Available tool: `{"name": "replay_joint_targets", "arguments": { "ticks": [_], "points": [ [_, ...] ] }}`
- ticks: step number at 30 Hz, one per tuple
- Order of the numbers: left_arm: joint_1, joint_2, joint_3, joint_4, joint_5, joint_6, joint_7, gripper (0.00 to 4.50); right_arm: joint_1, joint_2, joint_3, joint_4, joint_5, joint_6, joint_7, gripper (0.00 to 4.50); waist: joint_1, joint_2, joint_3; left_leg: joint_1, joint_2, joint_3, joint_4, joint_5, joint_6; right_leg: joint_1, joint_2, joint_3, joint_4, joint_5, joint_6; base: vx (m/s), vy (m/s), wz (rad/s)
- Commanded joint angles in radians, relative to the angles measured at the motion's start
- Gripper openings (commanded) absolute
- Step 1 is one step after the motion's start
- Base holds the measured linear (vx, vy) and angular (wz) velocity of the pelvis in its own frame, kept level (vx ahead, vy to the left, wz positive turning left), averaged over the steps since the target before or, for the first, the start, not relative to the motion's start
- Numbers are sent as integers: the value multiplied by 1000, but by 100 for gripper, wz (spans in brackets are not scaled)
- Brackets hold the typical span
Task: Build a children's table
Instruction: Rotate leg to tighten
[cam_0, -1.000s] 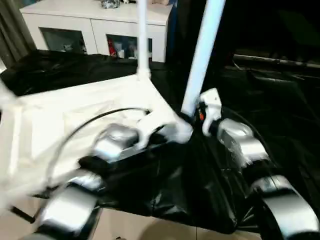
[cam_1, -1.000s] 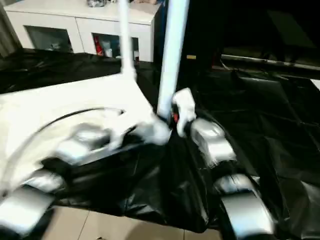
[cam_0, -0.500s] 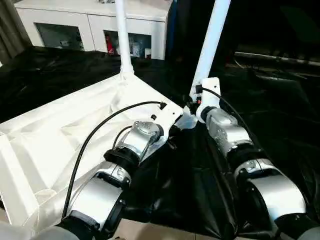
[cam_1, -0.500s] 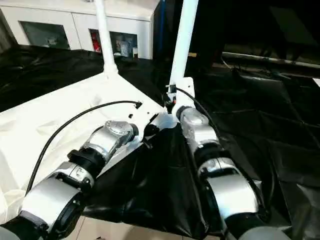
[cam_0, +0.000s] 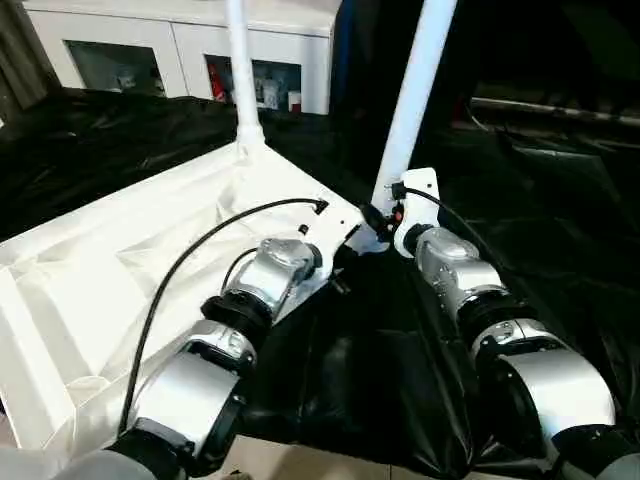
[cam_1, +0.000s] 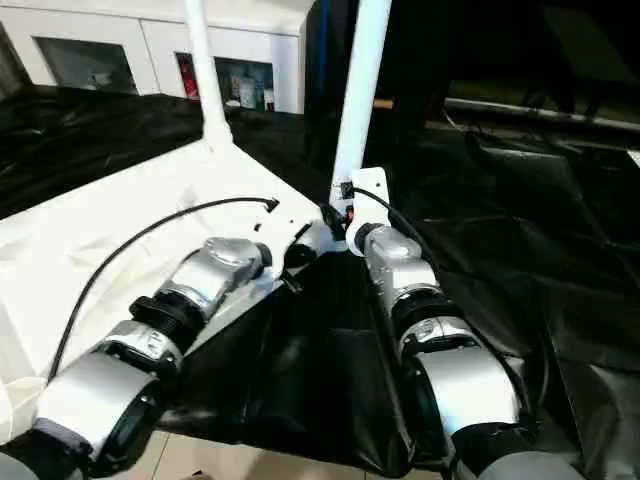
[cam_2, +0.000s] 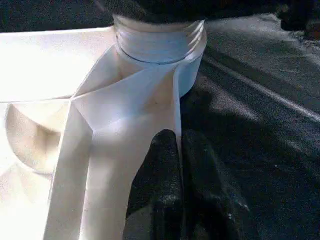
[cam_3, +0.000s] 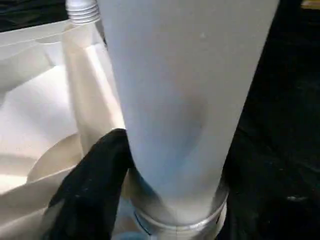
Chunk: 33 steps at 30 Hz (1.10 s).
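Right gripper (cam_0: 378, 222), jaws parted, brackets the base of the near long white tubular leg (cam_0: 412, 100), upright in the white ribbed plastic tabletop's (cam_0: 120, 270) corner socket; left gripper (cam_2: 176, 150), closed, pinches the adjacent rim.

a: right claw (cam_0: 380, 218) is hard up against the near leg (cam_0: 412, 95), a black finger (cam_3: 87, 185) on one side of it, so no way straight ahead.

b: outward of it, bare black sheet (cam_0: 560, 230). left claw (cam_2: 177, 150), pinched on the tabletop (cam_0: 120, 270) rim, faces the corner socket (cam_2: 157, 50); far leg (cam_0: 240, 70) stands beyond.
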Motion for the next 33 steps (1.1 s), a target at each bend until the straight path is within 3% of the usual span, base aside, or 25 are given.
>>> {"name": "replay_joint_targets", "arguments": {
  "ticks": [1, 3, 6, 8, 10, 11, 14, 16, 20, 23, 26, 29, 33],
  "points": [
    [-21, 16, -5, -2, 10, -26, -14, 0, -10, 1, 8, -19, 9, 14, 56, 328, 1, -3, -67, 4, 29, -1, -55, -37, 104, 61, -55, 41, -49, 141, -280, 0, 0, 0],
    [-20, 27, -14, 0, 16, -48, -34, 0, 0, -17, 15, -53, 9, 18, 110, 339, 2, -6, -69, -2, 26, 0, -46, 18, 151, 61, -52, 38, -40, 239, -303, 0, 0, 0],
    [-13, 51, -29, -6, 23, -76, -80, 0, 52, -71, 32, -173, 29, 64, 247, 371, 5, -1, -68, 1, 30, 0, -43, 14, 184, 60, -55, 37, -40, 236, -311, 0, 0, 0],
    [-7, 59, -36, -11, 26, -98, -99, 0, 73, -90, 42, -213, 31, 76, 289, 382, 8, -3, -69, 1, 32, -1, -42, 20, 192, 61, -54, 36, -38, 243, -312, 0, 0, 0],
    [15, 82, -57, -32, 27, -157, -174, 0, 131, -145, 65, -312, 37, 93, 397, 382, 10, 3, -68, 2, 32, -1, -40, 22, 192, 62, -53, 36, -38, 242, -317, 0, 0, 0],
    [23, 92, -64, -41, 26, -174, -201, 0, 153, -165, 72, -344, 39, 91, 426, 382, 11, -2, -69, 1, 34, 0, -39, 25, 193, 63, -54, 37, -36, 254, -320, 0, 0, 0],
    [40, 115, -67, -63, 15, -180, -264, 0, 210, -212, 88, -436, 54, 107, 499, 382, 16, 3, -65, 0, 34, 1, -40, 1, 183, 62, -53, 36, -39, 220, -322, 0, 0, 0],
    [77, 152, -85, -123, -3, -254, -378, 0, 286, -264, 134, -559, 58, 139, 603, 382, 19, 3, -62, 0, 36, 0, -42, -33, 169, 64, -52, 36, -44, 169, -316, 0, 0, 0],
    [128, 203, -117, -231, -39, -269, -520, 0, 370, -315, 197, -673, 49, 137, 703, 382, 23, 11, -59, 2, 42, 1, -49, -94, 127, 60, -54, 38, -49, 86, -298, 0, 0, 0],
    [159, 227, -133, -293, -58, -264, -586, 0, 407, -323, 207, -731, 53, 151, 728, 382, 18, 15, -58, 3, 42, 3, -52, -120, 97, 55, -51, 39, -51, 51, -292, 0, 0, 0],
    [187, 244, -139, -348, -73, -261, -629, 0, 431, -330, 215, -765, 53, 159, 741, 382, 18, 20, -60, 4, 43, 3, -51, -105, 85, 54, -51, 40, -48, 77, -293, 0, 0, 0],
    [213, 260, -137, -401, -77, -251, -654, 0, 454, -346, 226, -807, 53, 178, 748, 382, 22, 20, -63, 4, 41, 4, -46, -62, 98, 54, -48, 39, -40, 151, -297, 0, 0, 0],
    [223, 274, -137, -421, -81, -243, -659, 0, 467, -349, 226, -816, 49, 184, 751, 382, 28, 19, -63, 3, 39, 5, -45, -66, 98, 55, -48, 38, -40, 142, -293, 0, 0, 0]
  ]
}}
